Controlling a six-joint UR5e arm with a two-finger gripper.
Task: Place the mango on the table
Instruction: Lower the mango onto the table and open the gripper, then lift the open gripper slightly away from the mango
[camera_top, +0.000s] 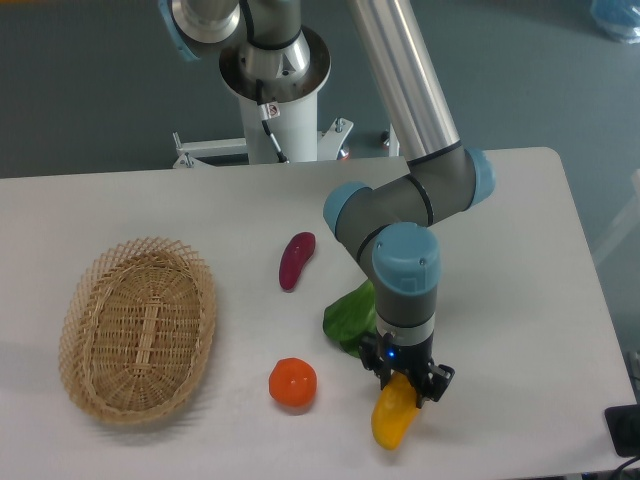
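While hand (405, 380) grips it, smooth elongated mango (392, 420) hangs tilted.

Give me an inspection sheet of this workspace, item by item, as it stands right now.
Surface: white table, matte, rounded corners.
Job's things: mango held in the gripper near the front edge; contact with the table cannot be told.
Clutter: wicker basket at left, nothing in it; purple vegetable; leafy green, partly behind the arm; orange-red fruit.
Grippers: gripper shut on the mango.
Cables: black cable on the robot pedestal.
Surroundings: dark grey floor.
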